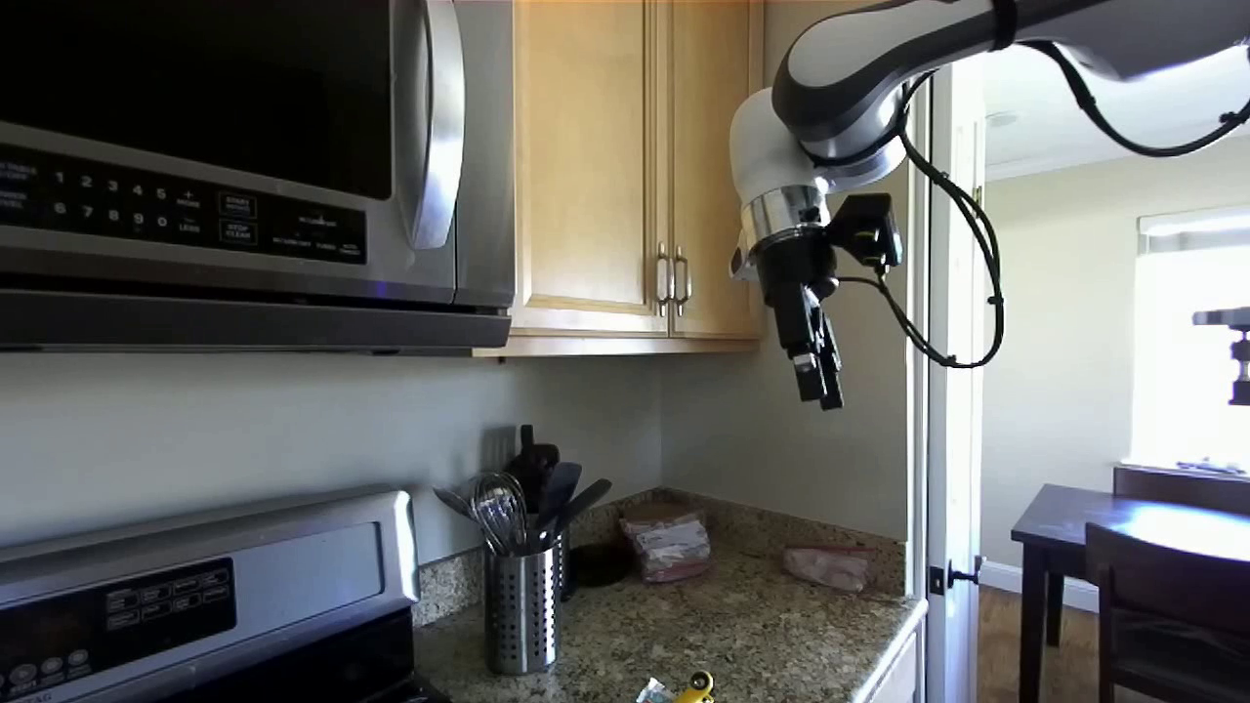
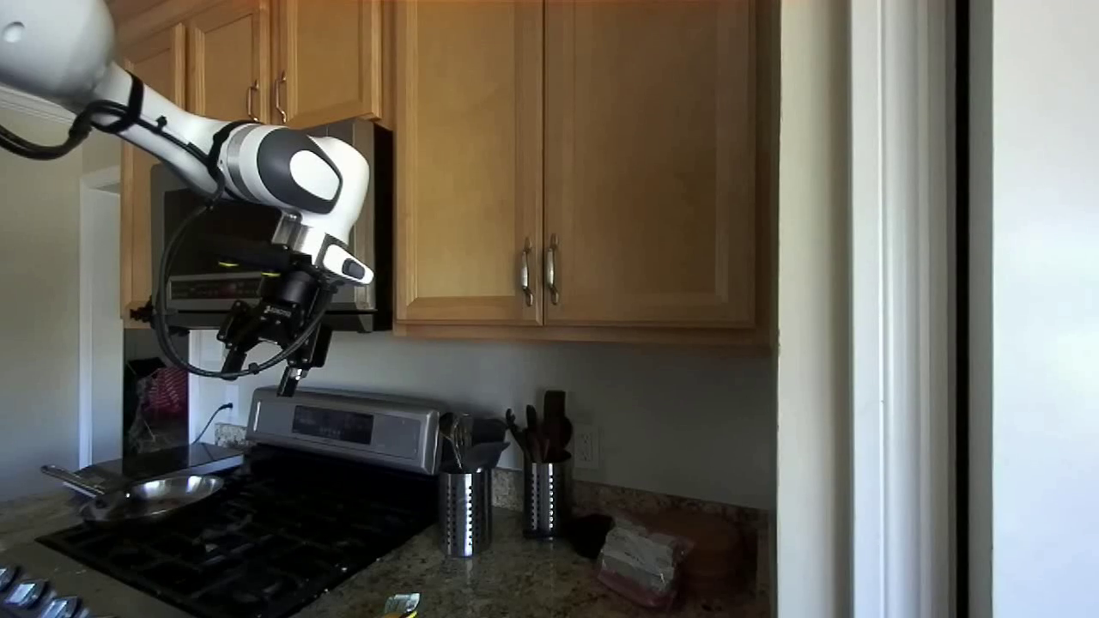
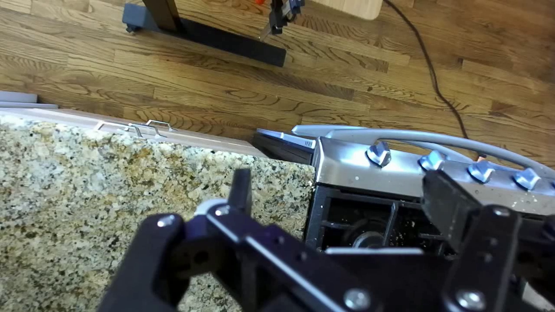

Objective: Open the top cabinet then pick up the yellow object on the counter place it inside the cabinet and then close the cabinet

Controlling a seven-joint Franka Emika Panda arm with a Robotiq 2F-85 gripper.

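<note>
The top cabinet shows in both exterior views (image 1: 586,166) (image 2: 652,172). Its two honey-coloured doors are shut, with metal bar handles (image 1: 663,279) (image 2: 552,270) side by side near the bottom. The yellow object (image 1: 695,689) lies on the speckled granite counter (image 1: 752,625), partly cut off by the bottom edge of the picture; only a sliver (image 2: 402,614) shows in an exterior view. It is out of the wrist view. My gripper (image 1: 820,394) (image 2: 260,380) points downward, below handle height and away from the doors. In the wrist view its fingers (image 3: 338,177) are wide apart with nothing between them.
A microwave (image 1: 430,127) hangs beside the cabinet above the stove (image 2: 258,524). A steel utensil canister (image 1: 523,615) and bagged items (image 1: 669,542) (image 1: 830,566) stand on the counter. A pan (image 2: 163,496) sits on the stove's far side. A door frame (image 1: 952,391) borders the counter.
</note>
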